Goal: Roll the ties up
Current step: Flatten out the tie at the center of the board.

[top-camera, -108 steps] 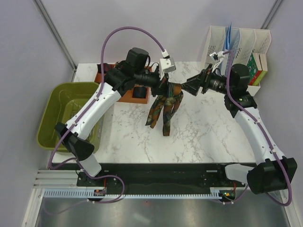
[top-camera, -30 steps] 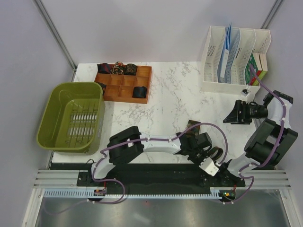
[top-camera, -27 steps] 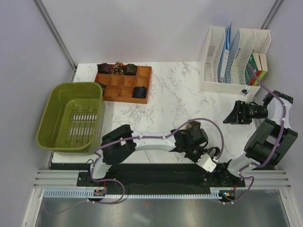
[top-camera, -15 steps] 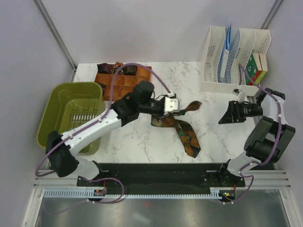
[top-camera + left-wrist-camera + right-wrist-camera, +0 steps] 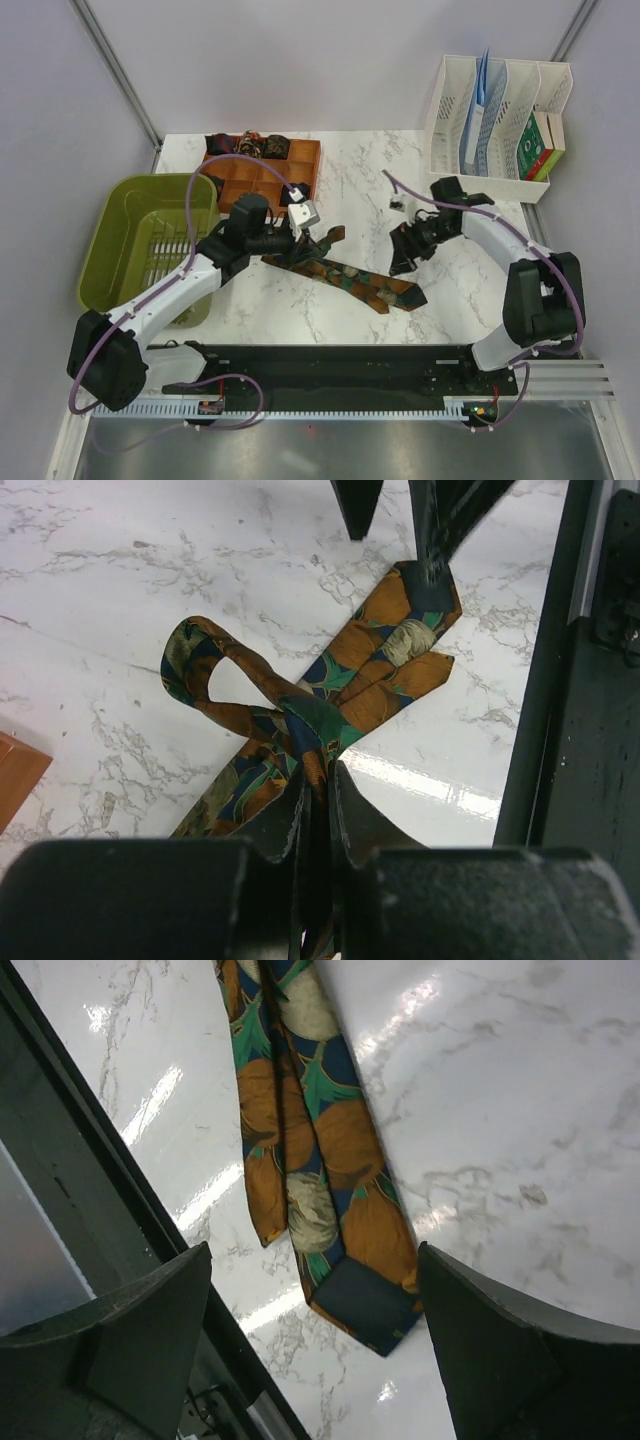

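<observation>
Where the white marble-patterned desk ends at its near edge, a black base rail crosses the bottom of the overhead view, and both arms rise from it. Just past that edge, in the lower middle of the frame, lies a long fabric necktie patterned in orange, green and dark blue, stretched slantwise with its broad end toward the lower right. That end stops near the desk's edge, on the marble and apart from the rail.

The right end effector hangs over it with jaws spread wide and one of its dark fingers at each side of the cloth, holding nothing. Whether a tip touches the fabric cannot be told. Up the strip, toward the centre left, the left end effector is pinched narrow on a raised fold of the necktie. Beyond it, a loop of the fabric curls on the marble.

Bare marble shows right of the strip and across the upper middle.

An olive-green plastic basin sits at the desk's left edge, with the left arm passing over its lower right corner. At upper left an orange-brown wooden compartment tray has dark rolled ties in its far row. A white slotted file rack stands at the upper right corner, a green and red box in it.
</observation>
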